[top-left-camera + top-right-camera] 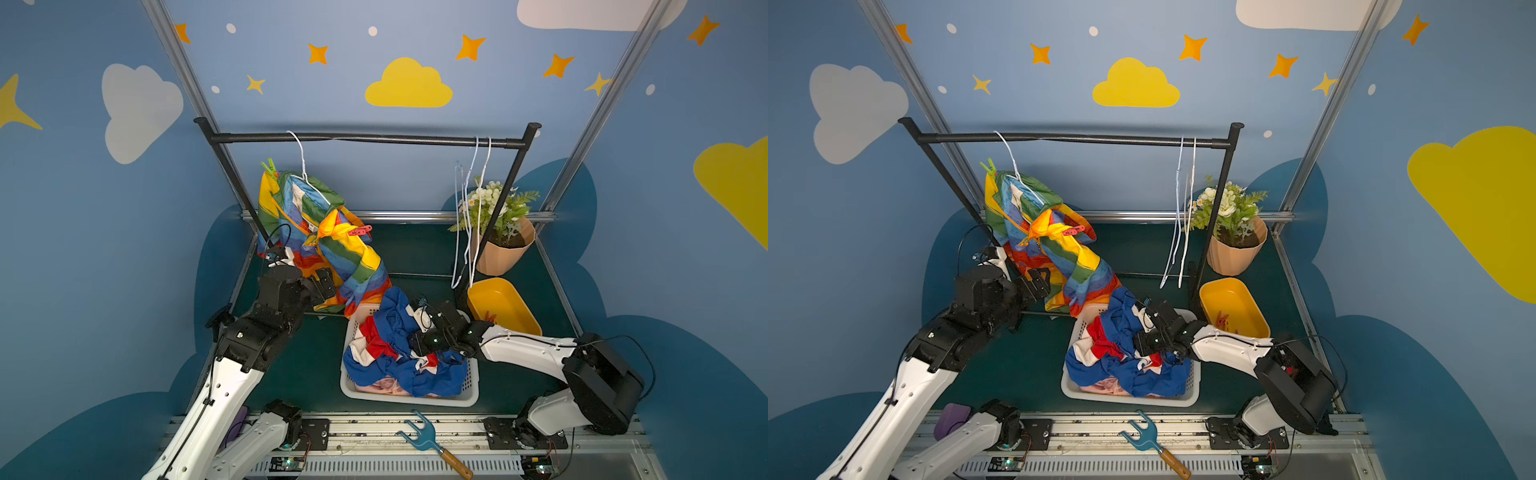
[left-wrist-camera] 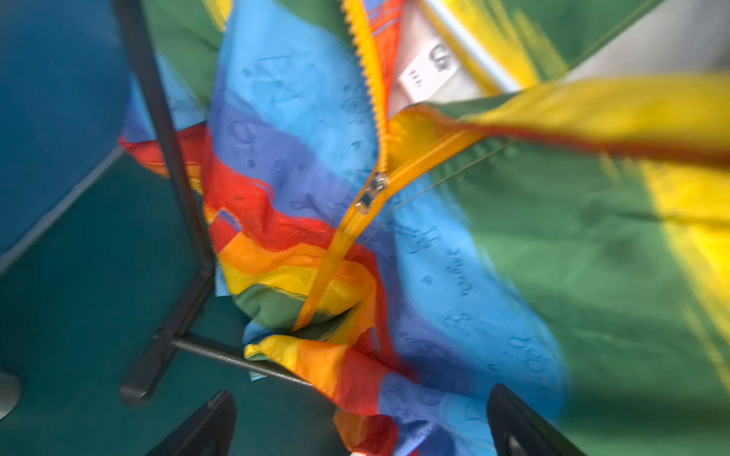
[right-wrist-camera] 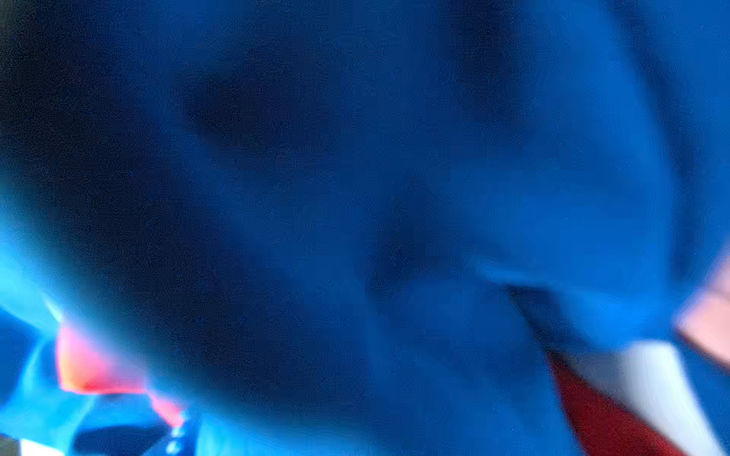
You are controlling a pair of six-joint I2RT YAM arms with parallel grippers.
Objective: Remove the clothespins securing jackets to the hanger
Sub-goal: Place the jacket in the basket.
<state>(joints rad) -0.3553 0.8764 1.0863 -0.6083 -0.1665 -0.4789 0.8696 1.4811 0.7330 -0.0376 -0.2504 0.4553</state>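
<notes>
Left gripper point(image 1: 325, 284), wide open and empty at the hung rainbow jacket point(image 1: 316, 232), should climb and squeeze the pink clothespin point(image 1: 360, 230) by its tails; right gripper point(image 1: 424, 311) is buried in the blue jacket point(image 1: 395, 320), opening unclear.

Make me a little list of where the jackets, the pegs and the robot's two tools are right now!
Hanging: rainbow-striped zip jacket on a thin white hanger
Pegs on it: green plastic clothespin; pink plastic clothespin
White plastic basket: blue, white and red jacket over a pink jacket
Yellow plastic tub: reddish clothespins inside
Empty white hangers: two, on the black rail
Left tool: open, near the rainbow jacket's lower part
Right tool: down on the blue jacket; open or shut unclear
</notes>
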